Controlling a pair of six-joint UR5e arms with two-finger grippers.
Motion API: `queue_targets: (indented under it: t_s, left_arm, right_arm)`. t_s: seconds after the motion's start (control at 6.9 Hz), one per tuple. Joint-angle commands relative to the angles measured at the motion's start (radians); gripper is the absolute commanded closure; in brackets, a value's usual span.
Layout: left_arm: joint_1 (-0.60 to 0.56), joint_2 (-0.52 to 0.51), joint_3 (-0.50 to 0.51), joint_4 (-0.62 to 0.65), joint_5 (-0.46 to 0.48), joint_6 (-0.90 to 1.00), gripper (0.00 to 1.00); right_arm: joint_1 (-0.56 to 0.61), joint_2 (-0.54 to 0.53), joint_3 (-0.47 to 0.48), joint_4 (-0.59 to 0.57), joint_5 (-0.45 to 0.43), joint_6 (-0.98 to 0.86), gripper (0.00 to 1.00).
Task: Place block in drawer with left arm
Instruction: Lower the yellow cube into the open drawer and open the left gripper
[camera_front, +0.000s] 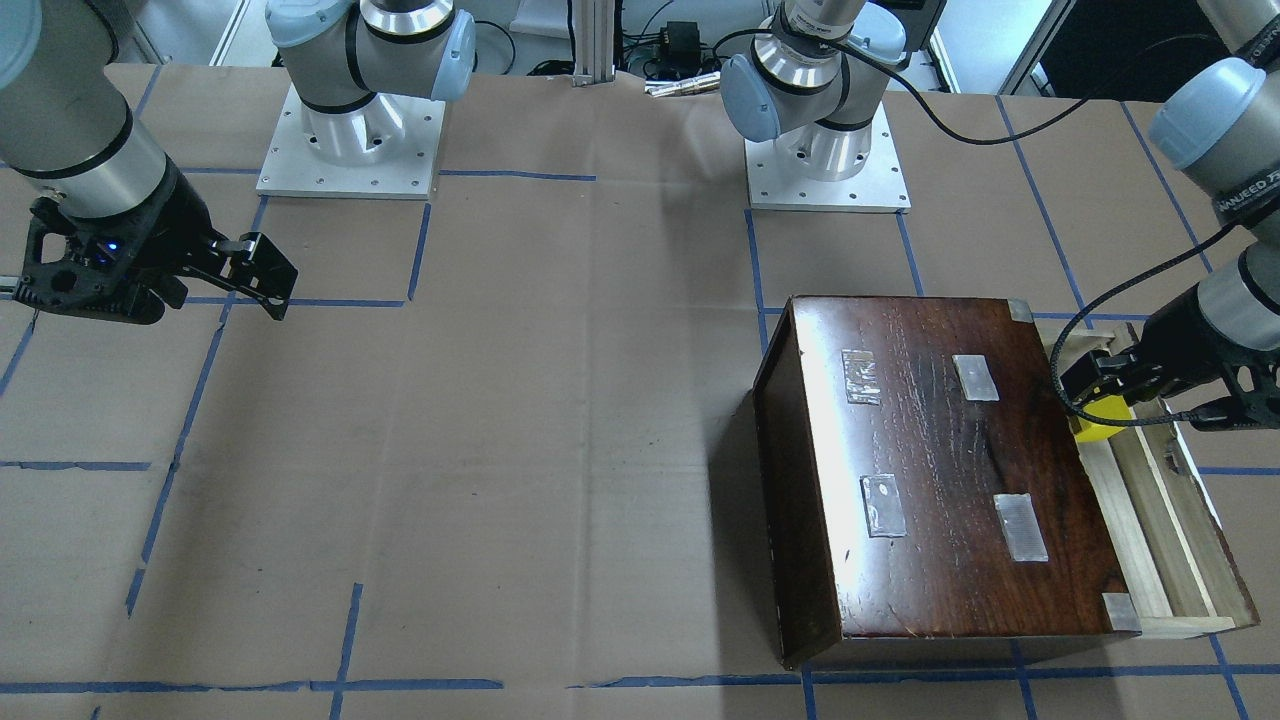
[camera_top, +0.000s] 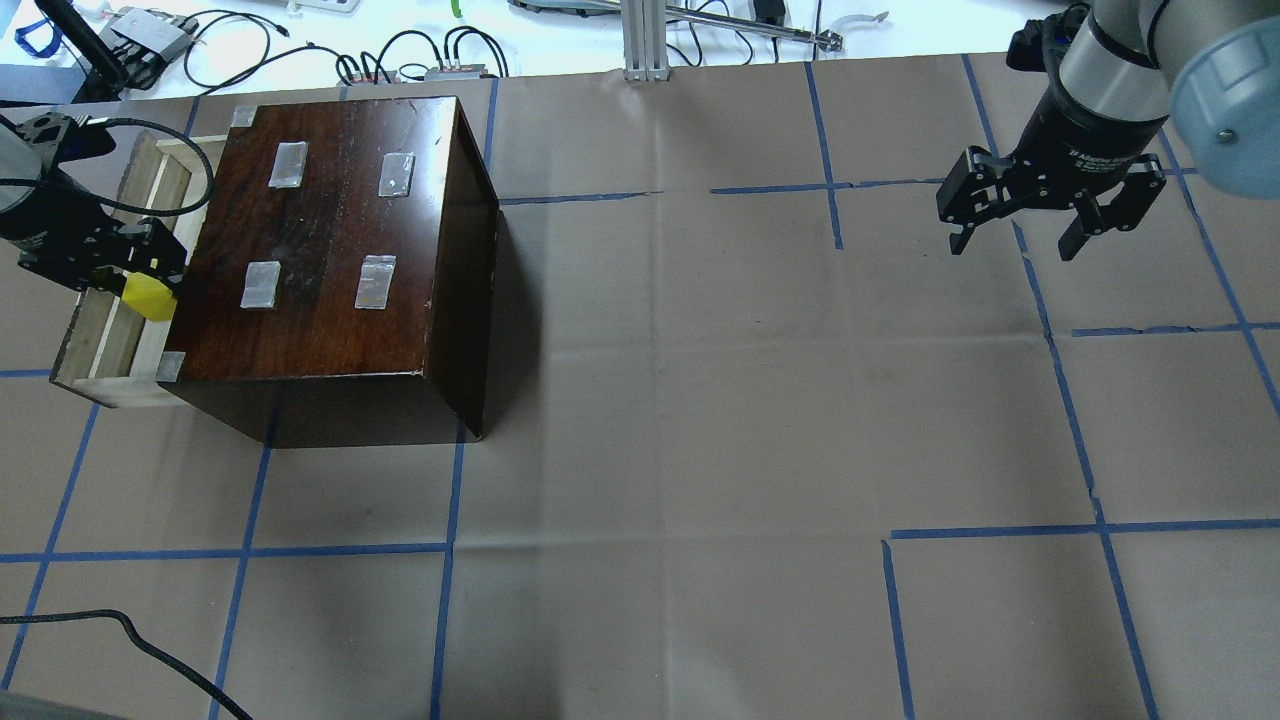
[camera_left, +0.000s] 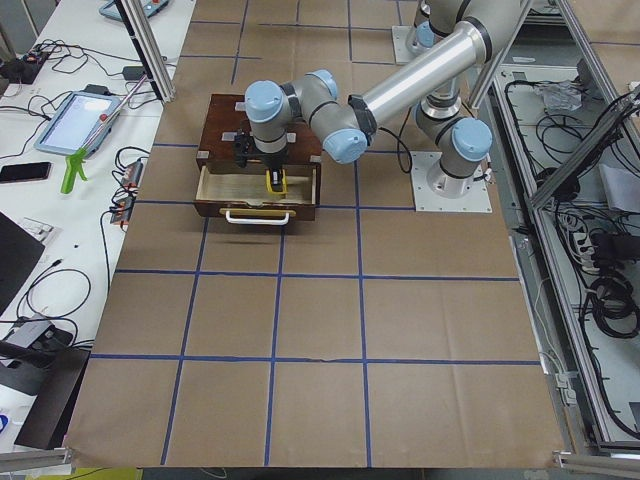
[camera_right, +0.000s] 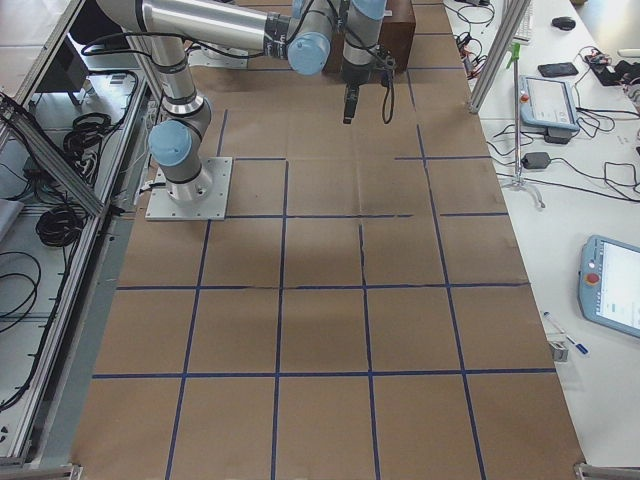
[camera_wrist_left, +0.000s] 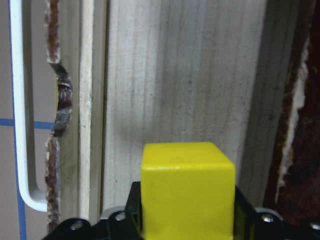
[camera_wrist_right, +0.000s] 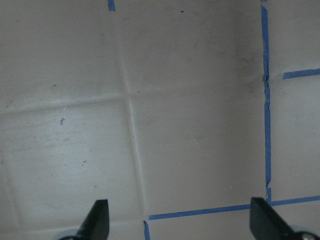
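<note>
Closest to the left wrist camera, the block (camera_wrist_left: 187, 192) is a bright yellow cube pinched between the two black fingers of the left gripper (camera_top: 140, 272). The jaws are closed tight on its sides. Just beyond it we see the pale wooden floor of the drawer (camera_wrist_left: 180, 75), which is pulled out from the cabinet. The block is held over that floor, next to the cabinet's edge; we cannot tell whether it touches the wood. Farther out lie the drawer's dark front panel with its worn notch and a white handle (camera_wrist_left: 20, 100). In the overhead view, the glossy dark-brown cabinet (camera_top: 330, 230) carries four patches of tape on its top. Far across the paper-covered table (camera_top: 700, 400), marked with blue tape lines, the right gripper (camera_top: 1013, 245) hangs with its jaws spread wide, holding nothing.
</note>
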Motion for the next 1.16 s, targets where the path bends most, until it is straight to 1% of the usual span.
queue_targets:
  t_s: [0.0, 0.43, 0.72, 0.87, 1.01]
  left_arm:
    - [0.002, -0.003, 0.0, 0.009, -0.001, 0.001, 0.02]
    - [0.002, 0.023, 0.029, 0.007, 0.003, -0.001, 0.01]
    - [0.0, 0.07, 0.037, -0.007, 0.02, -0.007, 0.01]
    - [-0.006, 0.102, 0.036, -0.014, 0.046, -0.028, 0.01]
    - [-0.021, 0.135, 0.035, -0.036, 0.04, -0.109, 0.01]
  right_arm:
    - [0.0, 0.0, 0.0, 0.0, 0.0, 0.0, 0.0]
    - [0.0, 0.0, 0.0, 0.0, 0.0, 0.0, 0.0]
    - [0.0, 0.0, 0.0, 0.0, 0.0, 0.0, 0.0]
    - [0.0, 0.001, 0.0, 0.0, 0.0, 0.0, 0.0]
    - [0.0, 0.0, 0.0, 0.0, 0.0, 0.0, 0.0]
